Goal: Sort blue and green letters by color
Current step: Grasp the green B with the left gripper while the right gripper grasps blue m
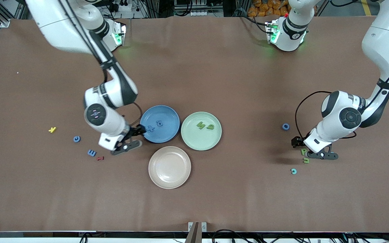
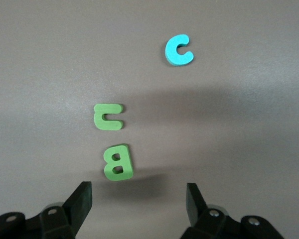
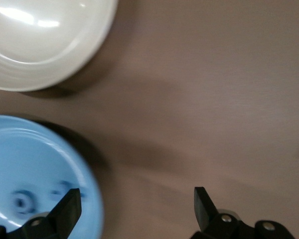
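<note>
Brown table (image 1: 214, 67) held three plates. Right gripper (image 3: 137, 209) hung at the blue plate's (image 1: 167, 133) rim, jaws spread, empty; two blue letters (image 1: 155, 126) lay in the plate, two green letters (image 1: 205, 126) in the green plate (image 1: 187, 138). Left gripper (image 2: 138, 201) hung just over a green B (image 2: 118, 162), jaws spread.

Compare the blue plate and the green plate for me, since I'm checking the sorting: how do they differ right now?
The blue plate holds two blue pieces; the green plate holds two green ones. The blue plate lies toward the right arm's end, with the open right gripper at its rim; no gripper is near the green plate. Both are round, similar in size, side by side.
</note>
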Robot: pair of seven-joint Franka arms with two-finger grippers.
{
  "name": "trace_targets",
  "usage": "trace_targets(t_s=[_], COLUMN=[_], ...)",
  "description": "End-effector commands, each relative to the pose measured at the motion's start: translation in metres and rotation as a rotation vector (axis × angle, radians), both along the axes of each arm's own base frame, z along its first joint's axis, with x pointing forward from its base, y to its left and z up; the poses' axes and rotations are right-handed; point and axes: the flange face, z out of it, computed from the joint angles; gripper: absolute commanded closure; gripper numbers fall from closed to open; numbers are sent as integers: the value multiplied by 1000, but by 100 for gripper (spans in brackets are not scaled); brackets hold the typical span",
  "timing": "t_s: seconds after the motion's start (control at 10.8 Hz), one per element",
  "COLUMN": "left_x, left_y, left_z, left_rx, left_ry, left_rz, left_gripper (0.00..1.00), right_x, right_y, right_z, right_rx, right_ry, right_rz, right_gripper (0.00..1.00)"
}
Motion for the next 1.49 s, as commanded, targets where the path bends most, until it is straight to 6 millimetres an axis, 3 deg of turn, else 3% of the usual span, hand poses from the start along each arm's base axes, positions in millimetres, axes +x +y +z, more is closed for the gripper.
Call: trace_targets(t_s=[0.0,0.09,0.28,0.56,0.74,1.02,1.4], left_x=[2,2,2,3,7,14,16], left_y=[10,10,10,11,16,21,20], left_z=[-6,-7,-9,-14,-12,-13,-20], left_rx=[16,19,20,20,30,28,16], left_ry=[-20,-24,-25,-22,-33,-41,-35], left_rz=[-45,-53,-68,-73,-90,-106,-103], left_gripper=[17,17,19,22,25,25,26], right_x=[17,25,39,60,66,64,66], right_y=[-57,-85,-113,-172,-200,-214,-207], right_z=[-13,-15,-7,-11,-13,-18,-39], right_rx=[12,19,25,-29,-71,-106,-105], right_ry=[7,-1,-35,-52,-53,-39,-70], right_rz=[172,260,412,606,684,695,709], right_gripper=[0,0,0,0,0,0,0])
